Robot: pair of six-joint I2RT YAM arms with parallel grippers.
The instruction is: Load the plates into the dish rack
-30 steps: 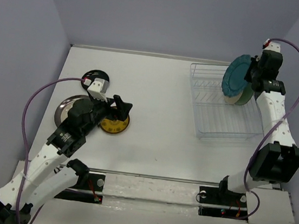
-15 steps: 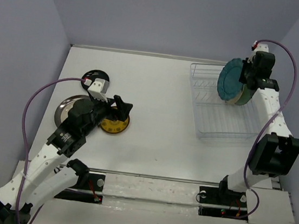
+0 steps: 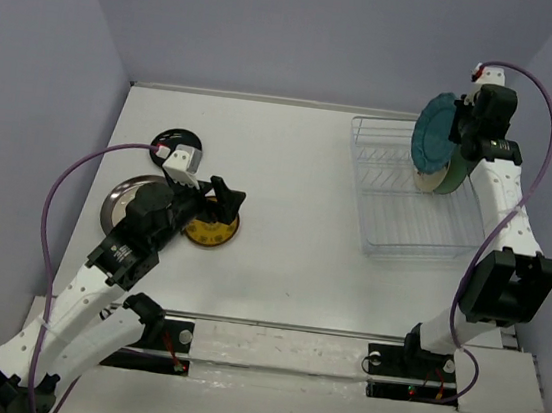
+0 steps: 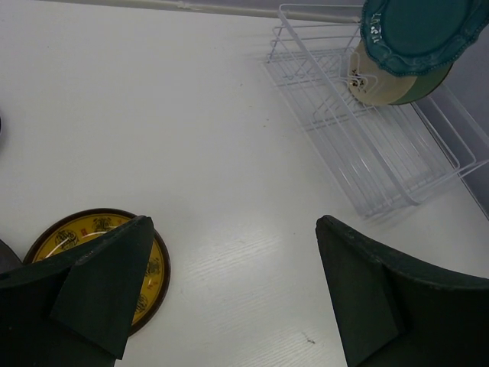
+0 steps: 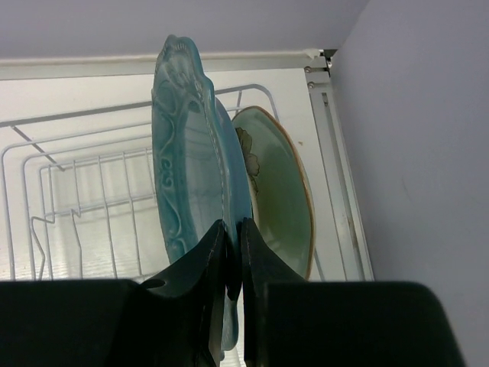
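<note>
One scalloped dark teal plate (image 3: 432,135), rigid, glazed, probably slippery and breakable, hangs on edge over the white wire dish rack (image 3: 400,224), its rim pinched by the right gripper (image 5: 229,237); the left gripper (image 4: 233,229) stands spread wide.

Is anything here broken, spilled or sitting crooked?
Nothing stands out. The right gripper pinches the teal plate upright at the dish rack, beside a mint plate standing there. The yellow plate, black plate and silver plate lie flat on the table.
</note>
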